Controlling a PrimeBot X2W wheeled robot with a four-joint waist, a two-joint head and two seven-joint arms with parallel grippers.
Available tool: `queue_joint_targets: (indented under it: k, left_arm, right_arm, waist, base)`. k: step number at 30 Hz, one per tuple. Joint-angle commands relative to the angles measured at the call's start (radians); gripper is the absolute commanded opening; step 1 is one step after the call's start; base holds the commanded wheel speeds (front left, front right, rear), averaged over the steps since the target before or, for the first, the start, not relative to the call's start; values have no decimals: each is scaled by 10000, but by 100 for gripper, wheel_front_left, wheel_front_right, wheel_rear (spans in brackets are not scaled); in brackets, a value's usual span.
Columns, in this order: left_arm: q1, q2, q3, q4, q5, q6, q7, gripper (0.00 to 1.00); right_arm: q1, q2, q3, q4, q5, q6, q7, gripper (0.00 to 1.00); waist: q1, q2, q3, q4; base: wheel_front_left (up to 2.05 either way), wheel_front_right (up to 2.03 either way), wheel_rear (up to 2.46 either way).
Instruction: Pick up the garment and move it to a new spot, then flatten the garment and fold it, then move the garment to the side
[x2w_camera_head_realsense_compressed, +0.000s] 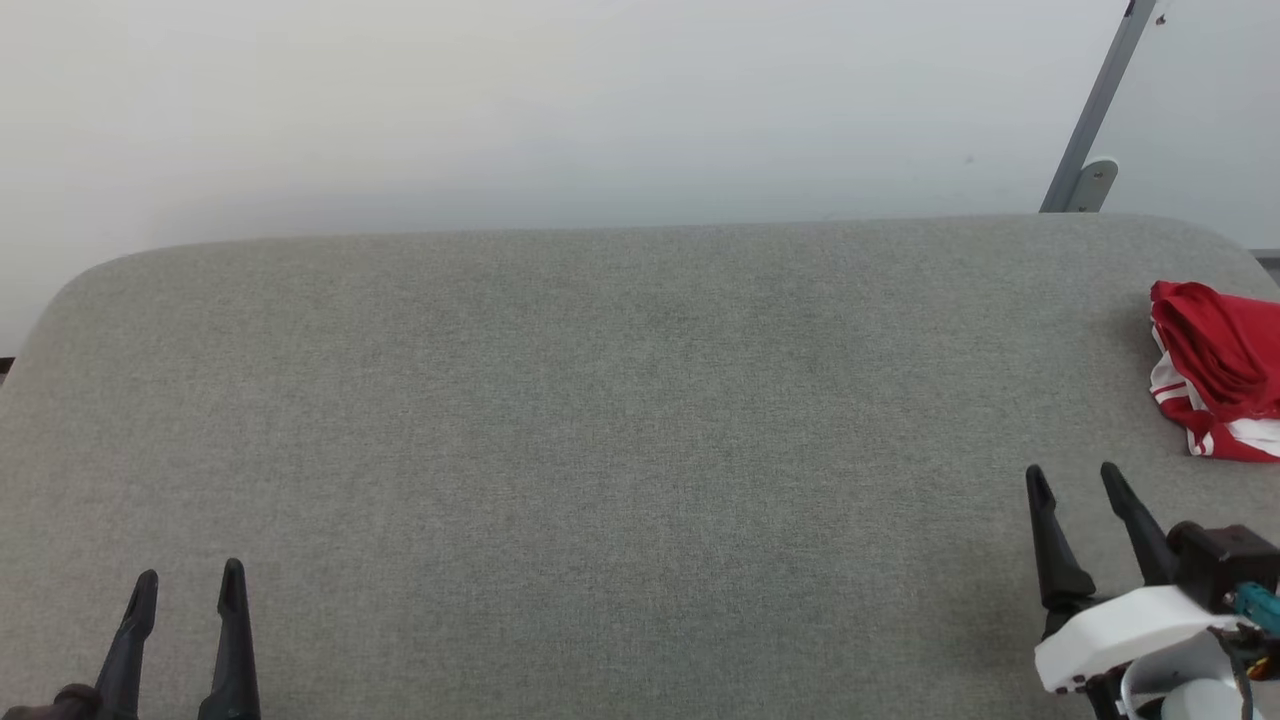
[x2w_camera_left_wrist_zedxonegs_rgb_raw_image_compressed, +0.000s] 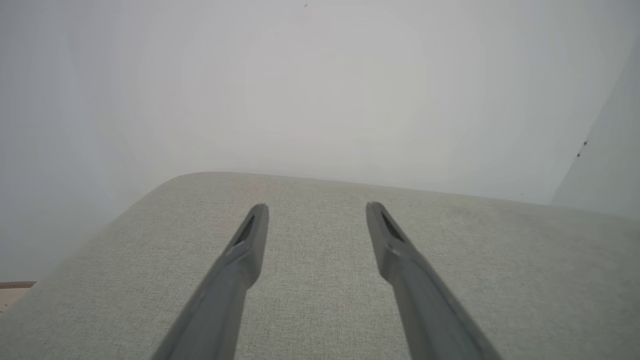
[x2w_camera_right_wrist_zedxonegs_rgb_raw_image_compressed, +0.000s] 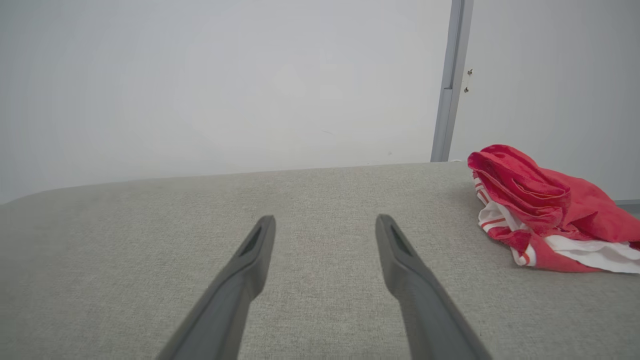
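- I count one garment (x2w_camera_head_realsense_compressed: 1215, 370), a single red-and-white bundle.
- I see one grey cloth-covered table (x2w_camera_head_realsense_compressed: 600, 400).
- I have two grippers in the head view: the left gripper (x2w_camera_head_realsense_compressed: 190, 570) and the right gripper (x2w_camera_head_realsense_compressed: 1070, 470).
- Each one shows two dark fingers (x2w_camera_head_realsense_compressed: 232, 640), four in all.
- I count one slanted grey post (x2w_camera_head_realsense_compressed: 1095, 110) behind the table.
- I see one pale wall (x2w_camera_head_realsense_compressed: 500, 100) at the back.

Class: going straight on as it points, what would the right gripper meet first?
Likely only the grey surface, then the wall; the line from the right gripper passes left of the garment. Depth unclear.
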Motion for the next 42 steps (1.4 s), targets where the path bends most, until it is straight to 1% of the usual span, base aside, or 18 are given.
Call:
queue_joint_targets:
  k: [1,17,27,38,42]
  left_arm:
    - [112,-8,52,-13,136,-32,-49,100]
    - [57,-223,137,-139,87,-33,-49,100]
    - [-131,-260,49,-194,168,-33,-49,100]
    - [-275,-83,-212,14,224,-33,-49,100]
    - [-359,71,-425,172,209,-33,-49,100]
  right_arm:
    - [160,57,-28,-105,-96,-2,-42,100]
    - [1060,649,-369,-1210,-292,-2,93,100]
    - [1258,793,-427,-1577,-376,-2,286,100]
    - [1462,891,-562,-1878,-550,-2,378,100]
    - [1559,941,-636,-1968,-606,-2,389,100]
  waist:
    - [0,0,-9,1]
    - [0,0,27,-23]
    - [0,0,90,-134]
    - [0,0,85,-160]
    - [0,0,66,-141]
  base:
    - [0,0,0]
    - [0,0,0]
    - [0,0,0]
    - [0,0,0]
    - [0,0,0]
